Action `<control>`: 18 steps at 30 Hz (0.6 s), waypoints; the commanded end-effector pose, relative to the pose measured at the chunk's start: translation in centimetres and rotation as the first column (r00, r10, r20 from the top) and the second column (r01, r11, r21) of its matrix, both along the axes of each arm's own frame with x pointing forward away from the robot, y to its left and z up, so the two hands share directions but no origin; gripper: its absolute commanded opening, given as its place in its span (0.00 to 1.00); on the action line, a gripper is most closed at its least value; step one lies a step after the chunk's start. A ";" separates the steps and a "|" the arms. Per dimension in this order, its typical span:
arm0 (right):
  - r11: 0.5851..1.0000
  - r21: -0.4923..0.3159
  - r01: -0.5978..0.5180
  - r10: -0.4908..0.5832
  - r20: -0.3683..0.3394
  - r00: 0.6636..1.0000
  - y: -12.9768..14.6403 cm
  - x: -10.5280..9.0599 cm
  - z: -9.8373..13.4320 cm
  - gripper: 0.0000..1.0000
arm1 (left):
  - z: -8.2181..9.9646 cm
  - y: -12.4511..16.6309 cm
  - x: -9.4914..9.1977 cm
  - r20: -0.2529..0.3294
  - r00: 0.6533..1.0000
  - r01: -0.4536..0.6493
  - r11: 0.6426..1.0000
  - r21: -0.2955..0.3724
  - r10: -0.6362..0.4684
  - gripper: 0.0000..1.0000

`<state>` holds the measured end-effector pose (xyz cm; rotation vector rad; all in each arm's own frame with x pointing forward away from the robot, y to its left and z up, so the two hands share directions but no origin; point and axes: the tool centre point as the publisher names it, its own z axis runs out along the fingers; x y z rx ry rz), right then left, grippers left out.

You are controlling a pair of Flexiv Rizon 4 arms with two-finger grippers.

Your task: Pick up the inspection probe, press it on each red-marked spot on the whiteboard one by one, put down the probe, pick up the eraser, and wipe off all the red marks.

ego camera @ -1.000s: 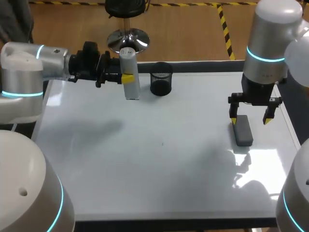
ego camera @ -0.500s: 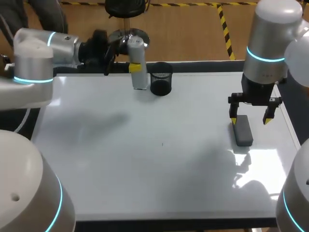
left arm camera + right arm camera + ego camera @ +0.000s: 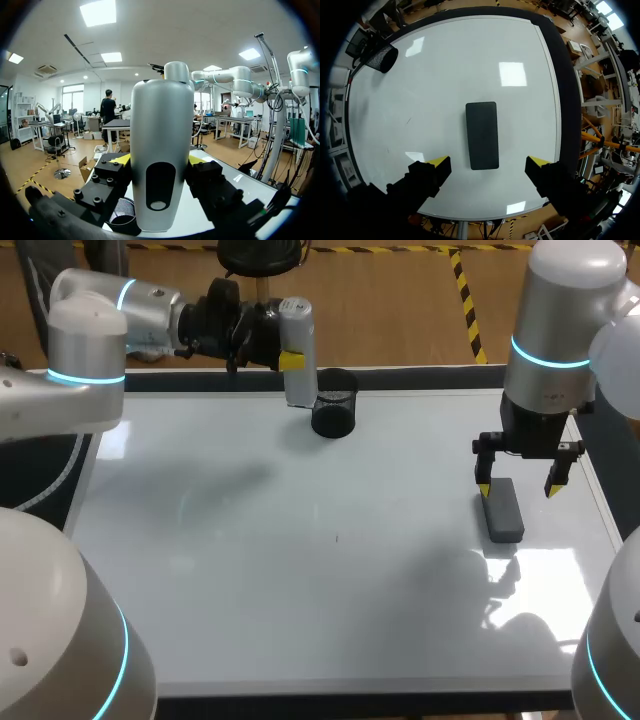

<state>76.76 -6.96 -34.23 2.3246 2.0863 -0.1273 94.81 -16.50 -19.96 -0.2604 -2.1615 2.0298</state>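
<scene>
Head: high behind, looking down. Right wrist: straight down, shares eraser (image 3: 482, 135), head's 3 o'clock. Left wrist: level.

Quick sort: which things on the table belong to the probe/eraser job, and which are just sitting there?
Job:
- inspection probe, held in the left gripper
- eraser, lying under the open right gripper
- whiteboard, no red marks visible

Just sitting there:
- black mesh cup, beside the probe
</scene>
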 end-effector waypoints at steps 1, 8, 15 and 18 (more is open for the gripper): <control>1.000 0.002 -0.001 0.001 0.003 1.000 -0.1 -0.1 0.1 1.00 | 0.4 -0.9 1.2 -0.006 0.997 0.081 0.997 0.005 -0.081 0.00; 1.000 0.002 -0.001 0.001 0.003 1.000 -0.1 -0.1 0.1 1.00 | 0.8 -2.3 2.4 -0.005 0.993 0.117 0.993 0.013 -0.117 0.00; 1.000 0.002 -0.001 0.001 0.003 1.000 -0.1 -0.1 0.1 1.00 | 1.0 -3.2 3.4 -0.002 0.991 0.135 0.991 0.015 -0.135 0.00; 1.000 0.002 -0.001 0.001 0.003 1.000 -0.1 -0.1 0.1 1.00 | 0.9 -3.5 4.0 -0.004 0.991 0.135 0.991 0.018 -0.135 0.00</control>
